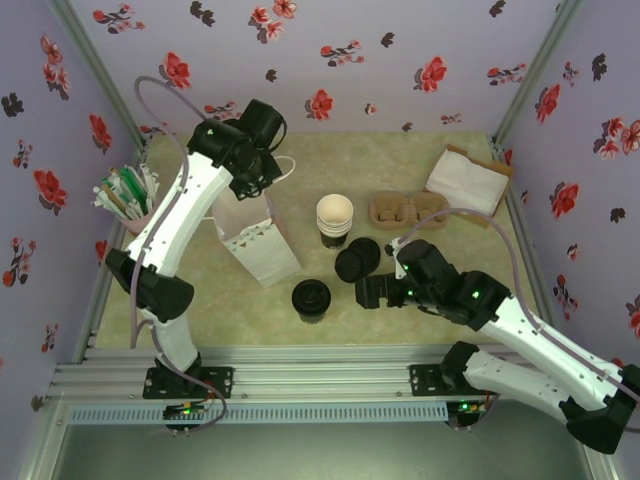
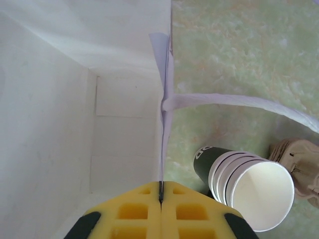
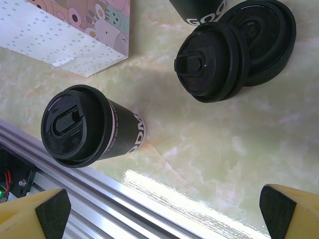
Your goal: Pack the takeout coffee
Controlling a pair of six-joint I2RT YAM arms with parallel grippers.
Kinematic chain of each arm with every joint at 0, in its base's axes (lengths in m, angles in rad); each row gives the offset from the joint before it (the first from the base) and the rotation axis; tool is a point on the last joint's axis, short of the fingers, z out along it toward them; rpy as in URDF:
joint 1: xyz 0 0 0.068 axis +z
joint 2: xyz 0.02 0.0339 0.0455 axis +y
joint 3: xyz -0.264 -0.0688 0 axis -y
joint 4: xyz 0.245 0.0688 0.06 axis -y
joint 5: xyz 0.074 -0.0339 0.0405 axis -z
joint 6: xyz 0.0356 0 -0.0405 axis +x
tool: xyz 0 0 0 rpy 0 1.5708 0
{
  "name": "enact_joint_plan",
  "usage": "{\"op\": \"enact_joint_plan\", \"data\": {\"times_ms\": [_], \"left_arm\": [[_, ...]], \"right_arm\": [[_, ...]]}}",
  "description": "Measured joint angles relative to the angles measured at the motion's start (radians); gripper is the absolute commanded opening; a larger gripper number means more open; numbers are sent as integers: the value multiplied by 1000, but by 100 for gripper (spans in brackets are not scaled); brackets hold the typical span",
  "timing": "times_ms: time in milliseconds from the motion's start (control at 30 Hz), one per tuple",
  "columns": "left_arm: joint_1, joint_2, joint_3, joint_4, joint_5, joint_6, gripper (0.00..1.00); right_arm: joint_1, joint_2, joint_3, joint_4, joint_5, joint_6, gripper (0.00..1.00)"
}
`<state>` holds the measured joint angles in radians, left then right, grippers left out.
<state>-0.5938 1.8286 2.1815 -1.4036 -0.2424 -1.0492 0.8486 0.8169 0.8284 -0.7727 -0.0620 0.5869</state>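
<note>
Right wrist view: small dark paper cup with black plastic lid (image 3: pixel 84 127) upright near white paper bag (image 3: pixel 75 30). Right gripper (image 3: pixel 164 219) fingers wide apart; left gripper (image 2: pixel 160 189) clamped on bag rim. Cup likely light, crushable, lid slick: grip mid-wall gently.

**Bright Light, Soft Shadows**

The light is bright and even, coming from above. Shadows on the table (image 1: pixel 230 312) are small and soft. In the right wrist view, a white shine sits on its near edge at 6 o'clock. In the left wrist view, the white bag (image 2: pixel 50 124) looks washed out at 9 o'clock.
</note>
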Motion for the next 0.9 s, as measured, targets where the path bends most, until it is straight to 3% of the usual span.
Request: {"op": "enact_joint_plan", "data": {"times_ms": [233, 433, 900], "left_arm": [[-22, 12, 2, -13, -28, -64, 0], [-33, 88, 68, -13, -23, -72, 35], [-48, 46, 58, 26, -24, -37, 85]], "right_arm": [[0, -6, -9, 0, 0, 0, 99], [-6, -9, -11, 0, 4, 0, 99], [-8, -24, -12, -13, 19, 0, 99]]}}
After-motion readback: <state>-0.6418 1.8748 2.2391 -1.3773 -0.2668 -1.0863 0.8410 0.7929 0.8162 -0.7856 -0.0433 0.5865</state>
